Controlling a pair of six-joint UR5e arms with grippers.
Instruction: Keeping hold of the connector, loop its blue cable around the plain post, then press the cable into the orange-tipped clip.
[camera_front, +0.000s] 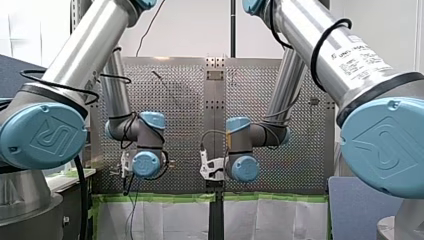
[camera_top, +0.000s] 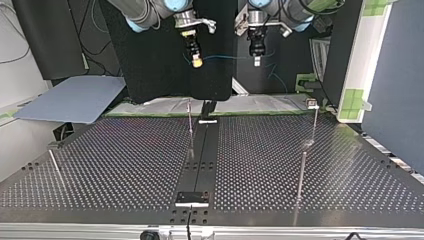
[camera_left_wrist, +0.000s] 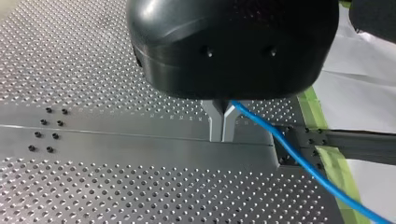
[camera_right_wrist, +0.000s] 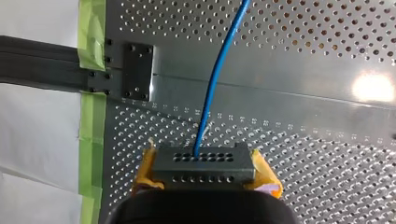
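Observation:
My right gripper (camera_right_wrist: 207, 179) is shut with its yellow pads (camera_right_wrist: 264, 172) on a grey connector (camera_right_wrist: 204, 167). A blue cable (camera_right_wrist: 217, 74) leaves the connector and runs ahead over the perforated table (camera_right_wrist: 289, 28). My left gripper (camera_left_wrist: 222, 125) has its metal fingers shut on the same blue cable (camera_left_wrist: 292, 151), which trails off beside it. In the top view both grippers hang high behind the table, my right gripper (camera_top: 197, 61) at the left and my left gripper (camera_top: 256, 60) at the right, with the cable (camera_top: 225, 57) strung between them. A thin plain post (camera_top: 190, 127) stands below. One gripper's orange tip shows.
More thin rods stand on the table: one with a small block on top (camera_top: 314, 117), one nearer (camera_top: 301, 172), one at the top view's left (camera_top: 55, 165). A black rail (camera_top: 202, 150) with end plates (camera_top: 192, 198) runs down the middle. Green tape (camera_right_wrist: 88, 116) edges the table.

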